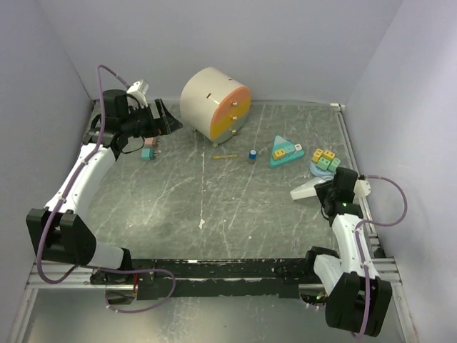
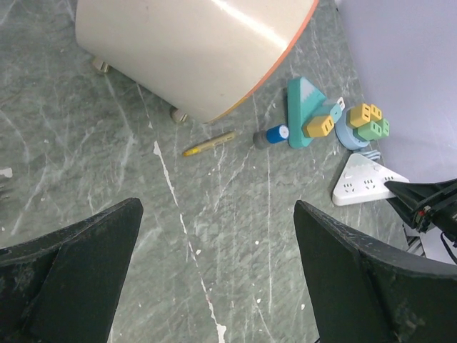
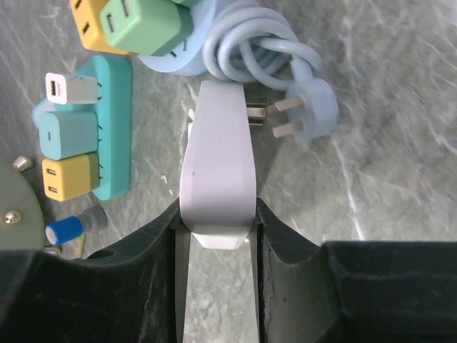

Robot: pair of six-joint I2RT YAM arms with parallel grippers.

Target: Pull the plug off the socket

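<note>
Your right fingers (image 3: 285, 250) clamp the white socket (image 3: 218, 164) at the surface's (image 1: 214, 207) right side; left fingers (image 2: 78, 257) spread wide, empty. Its face looks bare, so the pull seems done: lower it gently

Under my left gripper (image 1: 166, 118) and right gripper (image 1: 316, 190) I see a grey-green marbled table top (image 1: 214, 207), scratched, with white flecks. Plain pale lilac walls (image 1: 285, 43) stand beyond them and outward of each one. The light is soft and even.
</note>
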